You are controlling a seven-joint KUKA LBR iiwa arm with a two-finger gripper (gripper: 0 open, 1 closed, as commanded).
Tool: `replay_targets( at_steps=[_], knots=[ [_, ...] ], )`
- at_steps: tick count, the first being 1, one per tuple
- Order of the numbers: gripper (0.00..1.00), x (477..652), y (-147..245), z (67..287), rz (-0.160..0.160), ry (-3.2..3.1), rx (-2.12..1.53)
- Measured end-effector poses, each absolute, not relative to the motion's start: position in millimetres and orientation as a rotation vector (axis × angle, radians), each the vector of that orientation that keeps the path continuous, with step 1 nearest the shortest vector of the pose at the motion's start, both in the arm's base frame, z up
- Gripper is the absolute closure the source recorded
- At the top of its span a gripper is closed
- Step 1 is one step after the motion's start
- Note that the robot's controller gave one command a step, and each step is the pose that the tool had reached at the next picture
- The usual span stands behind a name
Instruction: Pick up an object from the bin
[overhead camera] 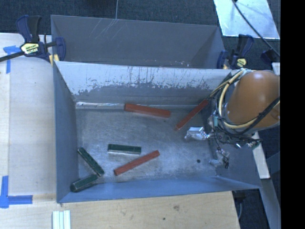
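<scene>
Presently, 6 bars in the bin (66, 128), listed from the gripper (209, 147) outward.

Gripper: low at the bin's right end, nothing seen held. Whether it is wide or narrow cannot be told.

1. Slanted red bar (191, 115): just up-left of the gripper, long axis running lower left to upper right, upper end near the back right corner. Likeliest pick.
2. Back red bar (147, 110): lies along the back wall.
3. Centre red bar (137, 162): mid-floor, slightly tilted.
4. Flat green bar (124, 149): just above item 3.
5. Slanted green bar (90, 161): far left.
6. Corner green bar (85, 182): front left corner.
</scene>
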State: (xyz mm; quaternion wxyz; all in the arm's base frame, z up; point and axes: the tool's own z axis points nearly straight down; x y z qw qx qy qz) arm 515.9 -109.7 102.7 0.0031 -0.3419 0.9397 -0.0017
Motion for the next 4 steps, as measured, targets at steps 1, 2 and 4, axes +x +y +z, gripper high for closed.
replay_targets(
  at_steps=[1,2,4],
  knots=[
    [0.00,505.3,-25,69,0.007,2.909,-1.186],
    [0.00,522.3,128,70,0.007,3.005,-0.895],
    [1.00,563.4,183,214,0.002,2.967,-0.992]
  ],
)
